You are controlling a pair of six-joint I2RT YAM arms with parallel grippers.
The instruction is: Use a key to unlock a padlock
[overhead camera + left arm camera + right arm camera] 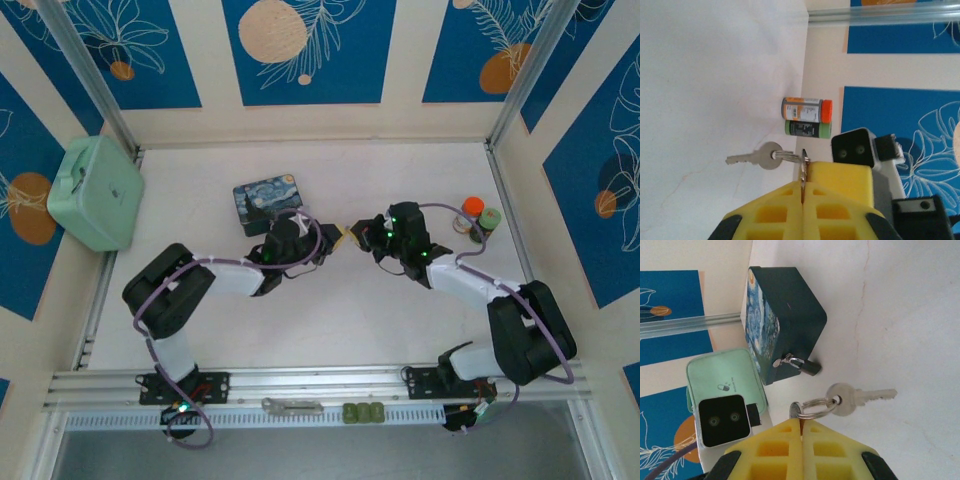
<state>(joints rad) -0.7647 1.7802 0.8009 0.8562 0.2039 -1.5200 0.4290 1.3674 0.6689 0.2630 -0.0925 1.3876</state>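
The padlock (809, 368) hangs on the tin (790, 310) toward the table's (300, 330) far edge, with left gripper (803, 182) and right gripper (801, 423) both pinched tight on the key (852, 398).

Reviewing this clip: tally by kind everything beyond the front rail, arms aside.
Blue starry tin: 1
Mint green case: 1
Padlock: 1
Key on ring: 1
Small bottles: 2, orange-capped and green-capped
Total: 6
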